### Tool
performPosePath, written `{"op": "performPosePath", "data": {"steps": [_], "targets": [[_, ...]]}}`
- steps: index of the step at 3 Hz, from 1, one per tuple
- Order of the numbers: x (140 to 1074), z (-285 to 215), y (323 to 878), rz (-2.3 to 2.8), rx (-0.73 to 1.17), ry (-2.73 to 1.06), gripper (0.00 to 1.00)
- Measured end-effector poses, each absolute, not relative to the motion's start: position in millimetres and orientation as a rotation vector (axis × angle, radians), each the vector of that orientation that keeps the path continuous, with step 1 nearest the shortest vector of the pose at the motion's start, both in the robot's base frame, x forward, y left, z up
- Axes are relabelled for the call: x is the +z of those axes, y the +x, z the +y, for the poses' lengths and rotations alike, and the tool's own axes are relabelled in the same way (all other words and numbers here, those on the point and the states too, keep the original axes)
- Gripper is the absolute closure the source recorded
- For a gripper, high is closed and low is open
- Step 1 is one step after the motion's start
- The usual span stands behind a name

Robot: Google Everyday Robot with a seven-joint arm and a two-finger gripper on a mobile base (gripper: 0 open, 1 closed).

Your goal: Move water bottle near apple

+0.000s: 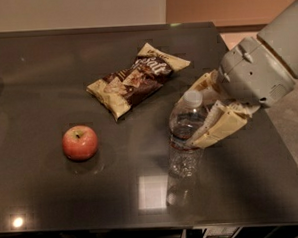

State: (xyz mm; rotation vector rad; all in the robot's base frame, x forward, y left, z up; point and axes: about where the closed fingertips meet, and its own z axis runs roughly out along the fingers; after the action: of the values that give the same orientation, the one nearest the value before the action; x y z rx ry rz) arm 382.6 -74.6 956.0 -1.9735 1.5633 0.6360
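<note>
Clear ribbed plastic water bottle [184, 139] with a white cap, right of centre on the dark glossy table [46, 71], is pinched near its shoulder by the cream-fingered gripper [193, 116]; its base blurs into its reflection, and the round red apple [80, 143] lies well apart to its left

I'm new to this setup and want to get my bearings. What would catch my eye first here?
The pale tool, reaching in from the right, has its fingers closed on the upper part of an upright clear water bottle at centre-right of the dark table. A red apple sits alone toward the front left, well apart from the bottle. A crumpled snack bag lies farther back near the middle.
</note>
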Motion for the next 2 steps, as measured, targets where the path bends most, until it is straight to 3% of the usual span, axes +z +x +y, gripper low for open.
{"op": "performPosePath", "data": {"steps": [1,2], "targets": [[968,-49,398,1.526,0.645,-1.98,1.0],[976,-17,414,1.489,0.675,-1.989,1.0]]}}
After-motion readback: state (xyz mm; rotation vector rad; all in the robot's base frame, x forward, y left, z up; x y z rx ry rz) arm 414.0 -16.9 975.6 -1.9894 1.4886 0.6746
